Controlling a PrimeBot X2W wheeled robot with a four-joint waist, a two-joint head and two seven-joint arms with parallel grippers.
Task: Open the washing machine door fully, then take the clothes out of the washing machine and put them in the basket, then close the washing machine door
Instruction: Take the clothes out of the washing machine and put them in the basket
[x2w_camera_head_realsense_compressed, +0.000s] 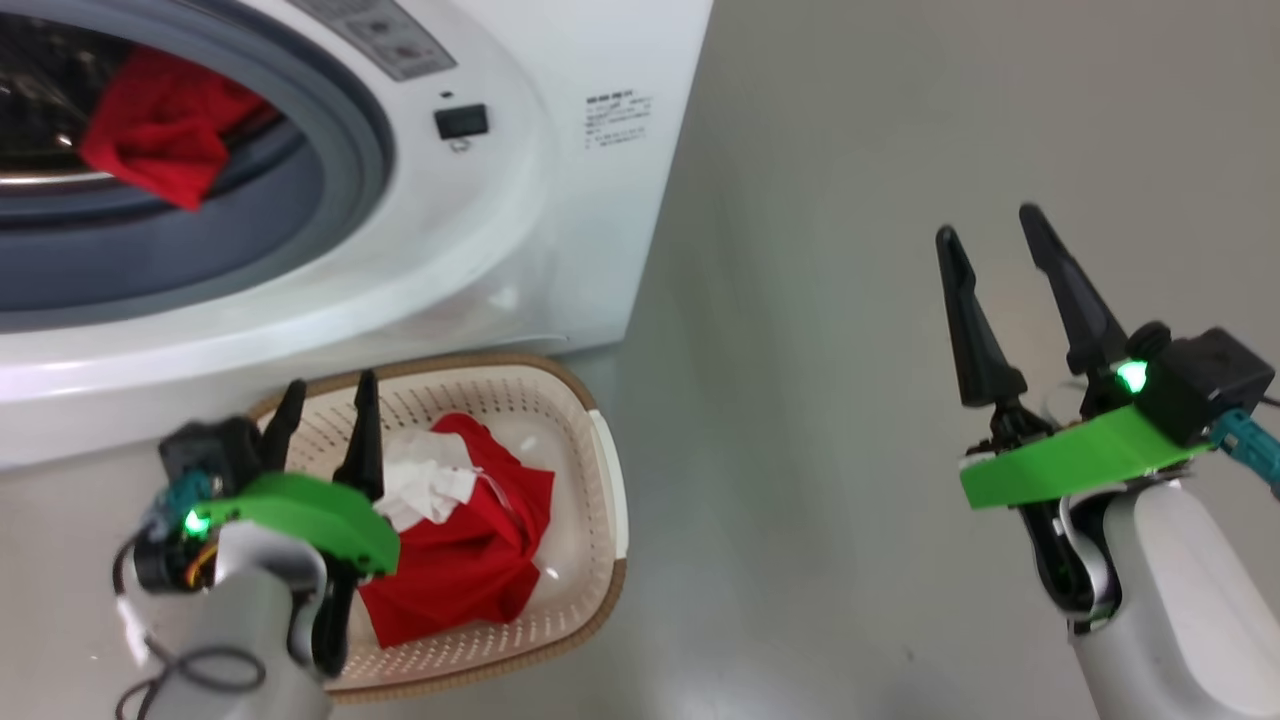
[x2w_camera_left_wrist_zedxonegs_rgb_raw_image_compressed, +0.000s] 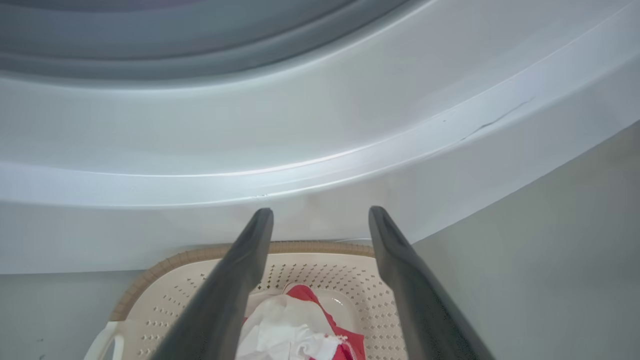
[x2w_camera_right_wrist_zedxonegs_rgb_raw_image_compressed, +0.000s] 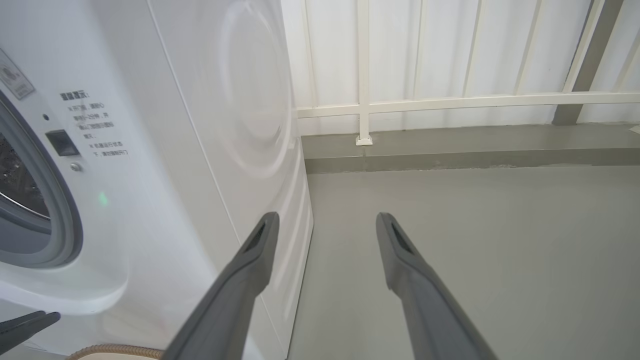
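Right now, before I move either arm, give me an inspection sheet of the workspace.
Surface: grey floor, smooth, with faint reflections.
Job's things: washing machine with a red garment draped over its grey rubber ring; basket on the floor close in front of the machine, holding a second red garment and a white cloth.
Clutter: nothing seen.
Grippers: left gripper open and empty above the basket; right gripper open and empty over the floor.
Cables: dark cable loop at the left wrist; teal connector at the right wrist.
Surroundings: white railing beyond the machine.
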